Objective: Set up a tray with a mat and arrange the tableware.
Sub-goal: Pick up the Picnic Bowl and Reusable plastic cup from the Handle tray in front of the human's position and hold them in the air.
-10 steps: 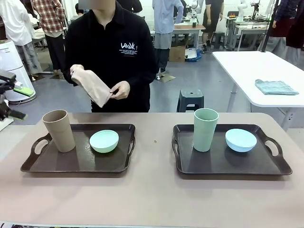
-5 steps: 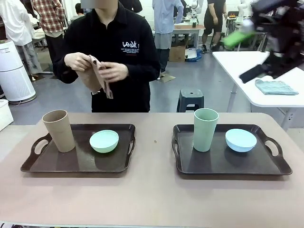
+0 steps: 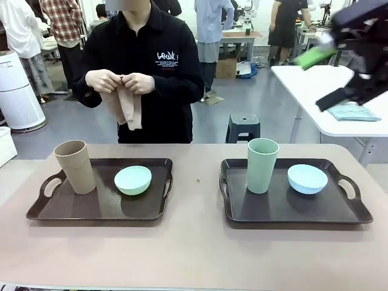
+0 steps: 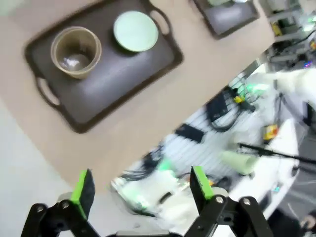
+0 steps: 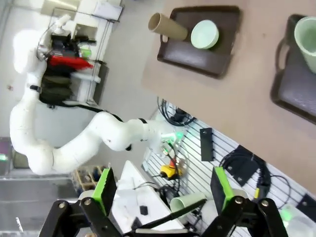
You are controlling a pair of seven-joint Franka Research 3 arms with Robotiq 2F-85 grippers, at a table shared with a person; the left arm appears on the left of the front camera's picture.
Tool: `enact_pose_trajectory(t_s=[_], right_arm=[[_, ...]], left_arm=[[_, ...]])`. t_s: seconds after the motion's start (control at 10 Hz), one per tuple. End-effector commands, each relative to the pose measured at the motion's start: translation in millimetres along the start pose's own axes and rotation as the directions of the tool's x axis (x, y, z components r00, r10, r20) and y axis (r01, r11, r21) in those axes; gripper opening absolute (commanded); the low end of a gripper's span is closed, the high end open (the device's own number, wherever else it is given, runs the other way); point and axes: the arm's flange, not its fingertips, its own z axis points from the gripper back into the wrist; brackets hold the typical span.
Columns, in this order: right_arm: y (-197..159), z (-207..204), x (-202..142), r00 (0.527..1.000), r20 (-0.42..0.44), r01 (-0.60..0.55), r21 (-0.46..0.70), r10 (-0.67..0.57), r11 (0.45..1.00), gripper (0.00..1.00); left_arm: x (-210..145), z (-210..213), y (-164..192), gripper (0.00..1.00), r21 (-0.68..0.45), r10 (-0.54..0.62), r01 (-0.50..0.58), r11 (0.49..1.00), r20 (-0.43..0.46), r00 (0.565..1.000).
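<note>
A matte tan desk (image 3: 194,254) carries two dark brown handled trays, well apart. The left tray (image 3: 91,206) holds the tan cup (image 3: 76,167) upright and the mint bowl (image 3: 133,180); the right tray (image 3: 285,209) holds the pale green cup (image 3: 262,165) and the light blue bowl (image 3: 307,179). Across the desk a person's hands (image 3: 121,80) hold a beige mat (image 3: 128,108) hanging. Behind lie grey floor, a dark stool (image 3: 244,127) and a white desk (image 3: 321,85) bearing a folded blue cloth (image 3: 351,111). The left gripper (image 4: 142,183) and right gripper (image 5: 160,190) hang high, jaws spread wide, holding nothing.
</note>
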Motion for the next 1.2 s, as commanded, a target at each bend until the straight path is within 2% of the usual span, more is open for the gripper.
enact_pose_trajectory(t_s=[0.0, 0.1, 0.2, 0.3, 0.4, 0.6, 0.7, 0.8, 0.9, 1.0, 1.1], right_arm=[[49, -76, 27, 0.994, -0.084, -0.08, -0.11, 0.071, 0.991, 1.0], [64, -114, 38, 0.989, -0.129, -0.099, -0.153, 0.079, 0.983, 1.0], [73, -143, 52, 0.987, -0.133, -0.105, -0.141, 0.086, 0.984, 1.0], [76, -165, 69, 0.987, -0.139, -0.093, -0.109, 0.077, 0.99, 1.0], [74, -131, 15, 0.984, -0.132, -0.137, -0.13, 0.12, 0.982, 1.0], [74, -131, 15, 0.984, -0.132, -0.137, -0.13, 0.12, 0.982, 1.0], [76, -158, 36, 0.979, -0.151, -0.154, -0.124, 0.135, 0.98, 1.0], [77, -184, 48, 0.98, -0.162, -0.151, -0.22, 0.116, 0.964, 1.0], [83, -222, 58, 0.975, -0.191, -0.167, -0.275, 0.116, 0.947, 1.0], [88, -252, 66, 0.971, -0.208, -0.187, -0.334, 0.121, 0.924, 1.0], [94, -274, 75, 0.967, -0.207, -0.221, -0.374, 0.151, 0.901, 1.0]], left_arm=[[24, 10, 62, 1.0, 0.135, -0.273, 0.263, 0.955, 0.064, 0.96], [34, 0, 95, 1.0, 0.103, -0.36, 0.352, 0.93, 0.078, 0.93], [46, -15, 122, 1.0, 0.037, -0.355, 0.354, 0.935, 0.118, 0.927], [56, -28, 142, 1.0, -0.116, -0.288, 0.303, 0.946, 0.131, 0.949], [36, -7, 95, 1.0, 0.14, -0.333, 0.325, 0.935, 0.039, 0.942], [36, -7, 95, 1.0, 0.14, -0.333, 0.325, 0.935, 0.039, 0.942], [44, -26, 126, 1.0, 0.086, -0.338, 0.332, 0.939, 0.075, 0.938], [50, -27, 138, 1.0, 0.03, -0.448, 0.448, 0.894, 0.121, 0.886], [60, -40, 154, 1.0, -0.06, -0.523, 0.532, 0.845, 0.121, 0.844], [67, -52, 162, 1.0, -0.114, -0.558, 0.572, 0.812, 0.135, 0.819], [72, -68, 165, 1.0, -0.125, -0.65, 0.665, 0.736, 0.143, 0.746]])
